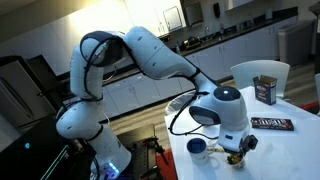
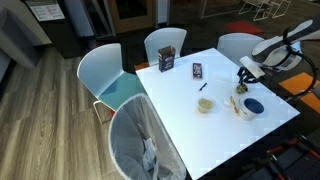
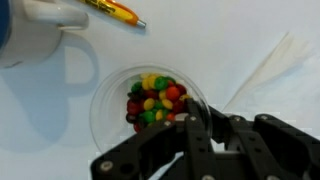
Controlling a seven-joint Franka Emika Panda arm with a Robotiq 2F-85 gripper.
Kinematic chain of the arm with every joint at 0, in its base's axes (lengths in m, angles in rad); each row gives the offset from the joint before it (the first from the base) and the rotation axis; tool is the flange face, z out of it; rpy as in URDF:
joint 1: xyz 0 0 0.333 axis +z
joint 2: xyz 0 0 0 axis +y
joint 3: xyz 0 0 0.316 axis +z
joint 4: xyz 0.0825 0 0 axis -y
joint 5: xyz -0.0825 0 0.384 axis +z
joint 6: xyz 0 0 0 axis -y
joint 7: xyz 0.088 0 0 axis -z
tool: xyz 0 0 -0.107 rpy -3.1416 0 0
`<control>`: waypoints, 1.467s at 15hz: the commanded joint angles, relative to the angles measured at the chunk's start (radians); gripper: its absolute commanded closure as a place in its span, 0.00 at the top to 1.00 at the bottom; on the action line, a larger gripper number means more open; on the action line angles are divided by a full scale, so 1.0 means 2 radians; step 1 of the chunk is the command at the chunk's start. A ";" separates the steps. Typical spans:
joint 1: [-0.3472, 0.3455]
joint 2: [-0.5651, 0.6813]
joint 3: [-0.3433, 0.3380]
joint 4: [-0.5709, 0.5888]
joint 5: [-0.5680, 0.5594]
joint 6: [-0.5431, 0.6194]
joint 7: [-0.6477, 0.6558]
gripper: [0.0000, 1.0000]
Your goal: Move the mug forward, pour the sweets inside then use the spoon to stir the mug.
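Observation:
The white mug (image 2: pixel 252 106) with a blue inside stands near the table's front right corner. It also shows in an exterior view (image 1: pixel 197 148) and at the top left of the wrist view (image 3: pixel 28 38). A clear cup of coloured sweets (image 3: pixel 150 100) stands on the table below my gripper (image 3: pixel 208 130). The gripper's fingers are closed on the cup's right rim. In the exterior views the gripper (image 2: pixel 245 76) (image 1: pixel 236 148) is low over the table, next to the mug. The thin dark spoon (image 2: pixel 203 86) lies mid-table, apart from the gripper.
A small cream cup (image 2: pixel 205 104) stands left of the mug, with a pale yellowish stick (image 2: pixel 236 102) between them. A dark box (image 2: pixel 167 58) and a dark flat packet (image 2: pixel 197 70) lie at the far end. A clear plastic sheet (image 3: pixel 268 66) lies right of the sweets cup. Chairs surround the table (image 2: pixel 190 135).

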 commanded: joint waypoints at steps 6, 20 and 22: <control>0.094 -0.184 -0.060 -0.194 -0.078 0.113 0.038 0.01; 0.278 -0.198 -0.179 -0.322 -0.047 0.343 0.194 0.06; 0.292 -0.187 -0.187 -0.319 -0.026 0.349 0.198 0.01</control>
